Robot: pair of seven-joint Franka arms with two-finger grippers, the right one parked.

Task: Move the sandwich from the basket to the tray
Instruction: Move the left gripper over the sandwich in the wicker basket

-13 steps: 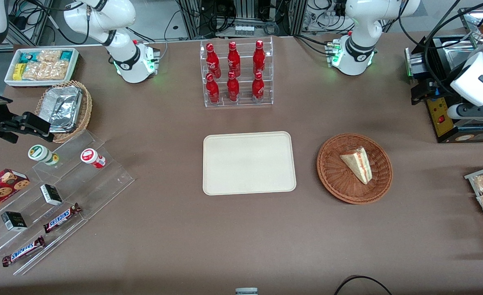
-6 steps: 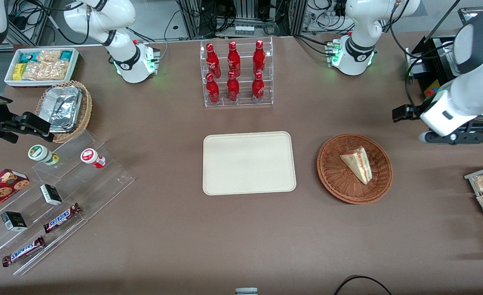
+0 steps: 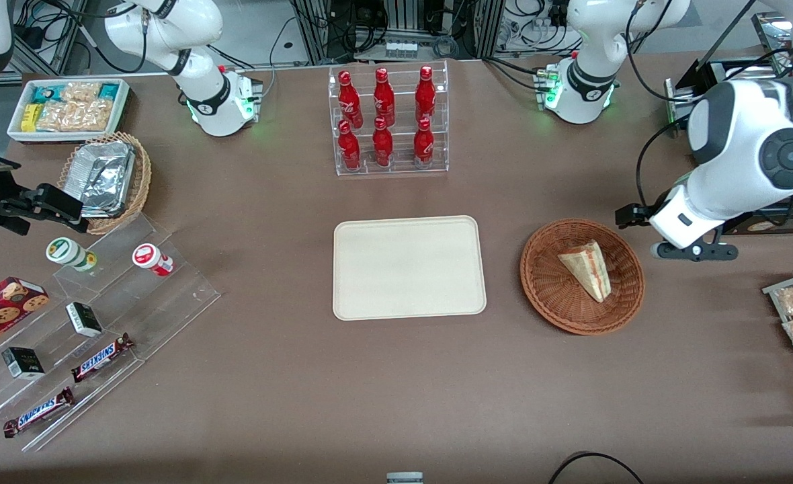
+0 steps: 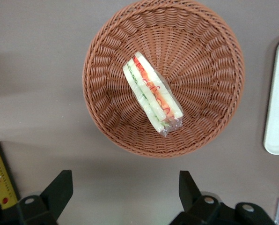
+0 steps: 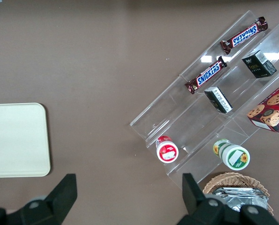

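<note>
Reading off labels first: two bars [image 3: 101,356] on the clear stepped rack [image 3: 101,329] say SNICKERS, blue-and-white lettering on brown wrappers. Six red bottles [image 3: 383,117] w/ white script stand in a clear stand, three per row; script too small to read. Brown table [image 3: 269,403] carries it all; cables & metal framing along its edge farthest from the front camera.

One sandwich [image 3: 587,269] lies in the basket [image 3: 551,296], plastic-wrapped, filling stripes red, yellow, green in the wrist view [image 4: 152,97]. One tray [image 3: 409,267], bare, sits beside the basket toward the parked arm's end, a strip of table between them.

Gripper [image 4: 125,197] hangs over the table just outside the basket rim [image 4: 102,126], fingers [image 4: 59,190] spread wide apart, holding nothing.

Also: one tan basket of foil trays [image 3: 104,178], one white bin of snack packs [image 3: 67,107], two round tubs [image 3: 70,253], one cookie box [image 3: 0,309].
</note>
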